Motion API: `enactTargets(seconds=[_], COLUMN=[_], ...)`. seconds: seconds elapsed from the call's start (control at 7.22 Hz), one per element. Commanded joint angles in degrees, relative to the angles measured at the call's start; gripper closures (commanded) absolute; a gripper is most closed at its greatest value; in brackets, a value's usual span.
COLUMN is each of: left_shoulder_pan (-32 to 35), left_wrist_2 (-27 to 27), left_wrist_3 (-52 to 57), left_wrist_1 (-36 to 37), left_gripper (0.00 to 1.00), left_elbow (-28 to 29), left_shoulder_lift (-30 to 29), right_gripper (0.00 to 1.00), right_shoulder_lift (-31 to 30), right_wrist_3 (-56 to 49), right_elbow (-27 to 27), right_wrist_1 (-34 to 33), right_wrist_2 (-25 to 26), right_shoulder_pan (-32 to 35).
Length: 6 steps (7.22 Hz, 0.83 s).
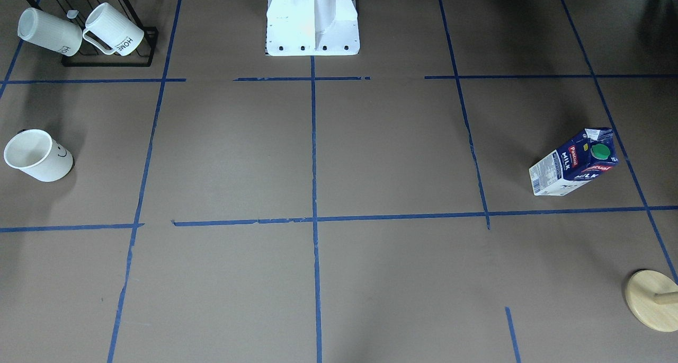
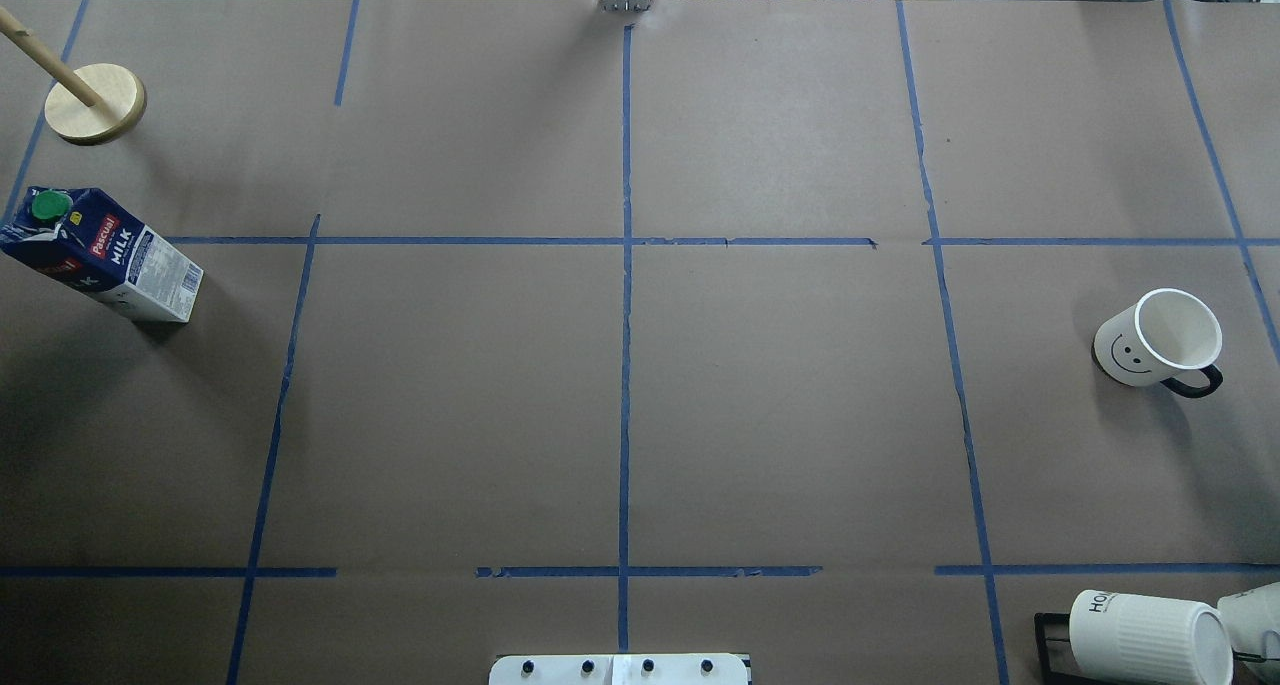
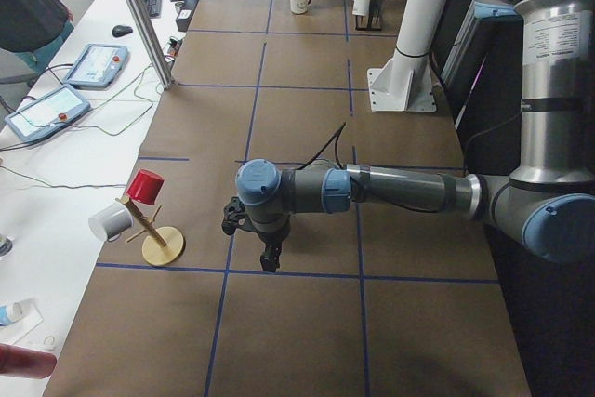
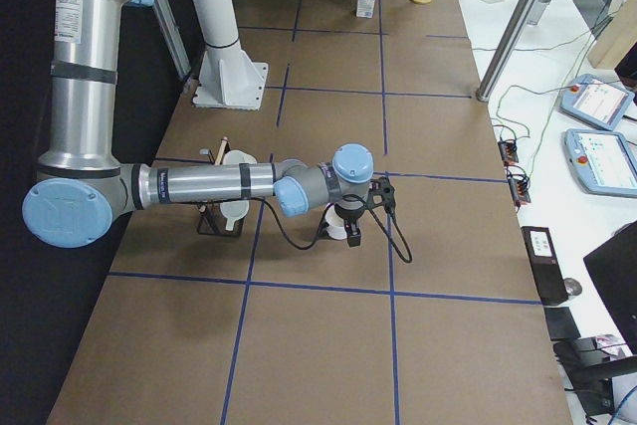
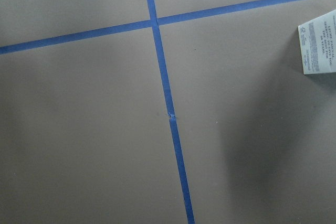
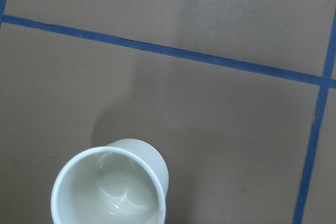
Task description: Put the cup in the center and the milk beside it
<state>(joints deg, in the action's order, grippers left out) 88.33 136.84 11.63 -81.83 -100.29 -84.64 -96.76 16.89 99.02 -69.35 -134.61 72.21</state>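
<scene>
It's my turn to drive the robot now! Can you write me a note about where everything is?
Left gripper: near the milk, open or shut unclear.
Right gripper: above the cup, unclear too.
The milk and the cup stand upright, far apart, both far from the center.
Done: nothing yet.
Left: cup onto the center, milk beside it.

Two ribbed white mugs (image 1: 50, 32) hang on a black rack (image 1: 108, 62); a wooden peg stand (image 1: 649, 299) occupies another corner of the counter (image 1: 397, 151).
</scene>
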Motion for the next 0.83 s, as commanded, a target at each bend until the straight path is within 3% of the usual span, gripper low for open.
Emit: enactTargets(seconds=[0.0, 0.42, 0.55, 0.69], left_shoulder_pan=[0.0, 0.0, -0.1, -0.1], left_wrist_2=[0.0, 0.0, 0.0, 0.0], left_wrist_3=[0.1, 0.0, 0.1, 0.1], left_wrist_1=[0.0, 0.2, 0.2, 0.2], left_gripper=[0.0, 0.0, 0.0, 0.0], left_elbow=[0.0, 0.0, 0.1, 0.1], left_shoulder_lift=[0.0, 0.0, 0.1, 0.1], right_gripper=[0.0, 0.02, 0.18, 0.55], right_shoulder_lift=[0.1, 0.7, 0.7, 0.7], right_wrist_3=[6.9, 7.0, 7.2, 8.8], right_elbow=[-3.3, -6.1, -6.4, -6.4], right_wrist_1=[8.1, 10.4, 10.4, 10.5], right_wrist_2=[3.2, 3.4, 3.4, 3.3], right_shoulder_pan=[-4.8, -6.5, -6.9, -7.0])
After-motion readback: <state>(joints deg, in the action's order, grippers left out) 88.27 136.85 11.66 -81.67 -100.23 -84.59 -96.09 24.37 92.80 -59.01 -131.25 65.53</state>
